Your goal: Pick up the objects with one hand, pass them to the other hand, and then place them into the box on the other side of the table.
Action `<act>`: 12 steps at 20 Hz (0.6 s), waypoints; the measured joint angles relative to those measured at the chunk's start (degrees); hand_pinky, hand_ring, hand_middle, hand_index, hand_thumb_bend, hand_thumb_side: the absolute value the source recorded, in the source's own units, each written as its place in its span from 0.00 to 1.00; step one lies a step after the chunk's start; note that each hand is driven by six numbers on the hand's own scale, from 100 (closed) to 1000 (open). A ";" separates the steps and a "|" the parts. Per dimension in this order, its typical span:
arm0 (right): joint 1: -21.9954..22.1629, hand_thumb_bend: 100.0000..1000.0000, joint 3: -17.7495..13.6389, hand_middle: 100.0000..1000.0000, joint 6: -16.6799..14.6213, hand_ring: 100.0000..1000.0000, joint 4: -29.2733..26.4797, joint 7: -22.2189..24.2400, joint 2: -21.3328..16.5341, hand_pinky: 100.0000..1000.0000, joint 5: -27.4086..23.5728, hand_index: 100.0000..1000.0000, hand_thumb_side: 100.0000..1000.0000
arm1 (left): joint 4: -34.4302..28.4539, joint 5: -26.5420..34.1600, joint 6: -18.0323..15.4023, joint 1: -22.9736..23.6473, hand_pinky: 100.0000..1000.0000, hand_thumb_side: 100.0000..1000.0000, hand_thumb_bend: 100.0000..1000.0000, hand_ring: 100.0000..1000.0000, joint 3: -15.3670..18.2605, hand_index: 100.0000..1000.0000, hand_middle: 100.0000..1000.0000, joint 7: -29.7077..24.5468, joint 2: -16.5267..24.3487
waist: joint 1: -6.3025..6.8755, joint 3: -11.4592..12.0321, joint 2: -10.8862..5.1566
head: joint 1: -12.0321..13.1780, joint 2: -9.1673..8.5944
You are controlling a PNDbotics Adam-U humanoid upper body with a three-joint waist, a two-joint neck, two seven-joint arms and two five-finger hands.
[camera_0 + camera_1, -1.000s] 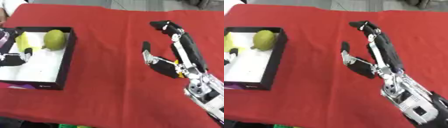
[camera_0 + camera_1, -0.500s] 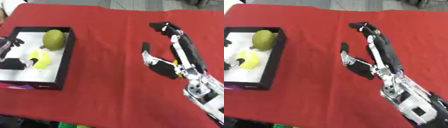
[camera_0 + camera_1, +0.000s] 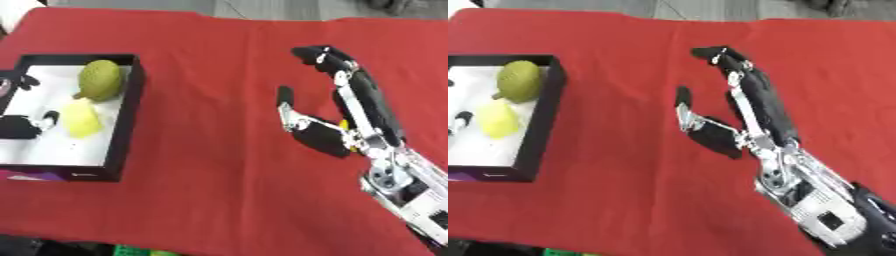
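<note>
Box (image 3: 122, 125): black rim, white floor, holds bumpy green fruit (image 3: 99, 80), yellow wedge (image 3: 82, 118). Right hand (image 3: 337, 125) open, empty.

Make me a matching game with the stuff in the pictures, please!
Things:
1. green fruit
2. yellow piece
3. right hand
4. box

Descriptions:
A. black walls, white floor
B. open above the red cloth, holding nothing
C. at the box's far end
D. pale, lying mid-box

Pairs: 1-C, 2-D, 3-B, 4-A
</note>
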 measured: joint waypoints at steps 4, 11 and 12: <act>0.64 0.00 -2.25 0.81 2.35 0.83 0.00 2.76 -1.70 0.82 0.04 0.85 0.36 | -6.73 8.21 -4.32 2.30 0.85 0.77 0.00 0.75 1.07 0.79 0.75 8.64 -0.04 | -0.06 -0.10 0.00 | -1.31 0.05; 3.03 0.00 -8.07 0.83 5.89 0.84 -0.02 9.66 -5.58 0.83 -1.30 0.87 0.39 | -12.06 23.76 -8.88 5.39 0.86 0.90 0.00 0.73 3.18 0.76 0.74 15.81 -1.59 | -0.56 -0.26 -0.01 | -2.96 0.40; 3.47 0.00 -8.95 0.83 6.31 0.85 -0.02 10.90 -6.21 0.84 -1.64 0.87 0.42 | -12.73 25.37 -9.15 5.77 0.86 0.89 0.00 0.73 3.58 0.76 0.74 16.14 -1.81 | -0.59 -0.26 -0.01 | -3.25 0.42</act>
